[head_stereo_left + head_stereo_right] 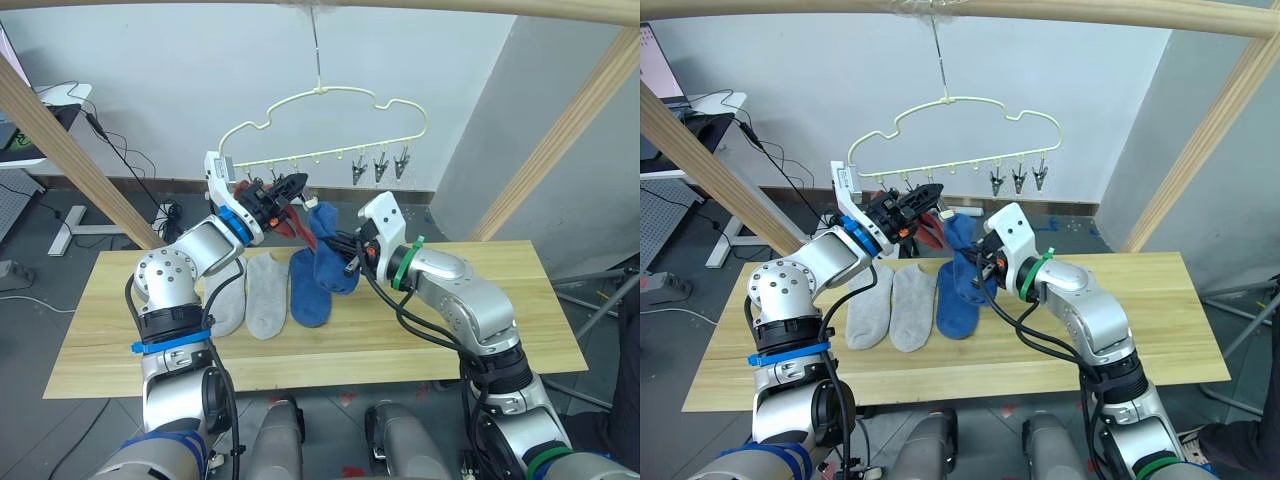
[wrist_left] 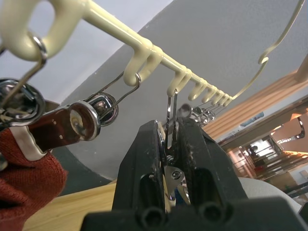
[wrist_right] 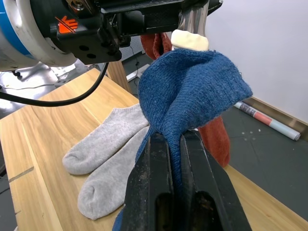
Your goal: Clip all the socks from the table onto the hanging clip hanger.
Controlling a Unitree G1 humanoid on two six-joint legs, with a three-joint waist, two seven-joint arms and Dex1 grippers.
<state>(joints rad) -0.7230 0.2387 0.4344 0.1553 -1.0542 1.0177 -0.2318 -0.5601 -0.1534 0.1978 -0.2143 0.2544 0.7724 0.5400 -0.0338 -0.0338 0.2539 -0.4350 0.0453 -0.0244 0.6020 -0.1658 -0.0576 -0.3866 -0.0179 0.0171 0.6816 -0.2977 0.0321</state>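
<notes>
Light wood table (image 1: 520, 330) before a grey wall (image 1: 160, 90), cables (image 1: 120, 150) trailing.

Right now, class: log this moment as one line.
left end effector: squeezing clip | right end effector: holding blue sock | two grey socks: on table

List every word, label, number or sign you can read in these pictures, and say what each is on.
No readable words or numbers anywhere.
An orange arrow-like mark, no letters, on the left gripper's black housing.
A label on the left gripper's white bracket: too small to read.
The blue sock and clip hanger carry no print.
</notes>
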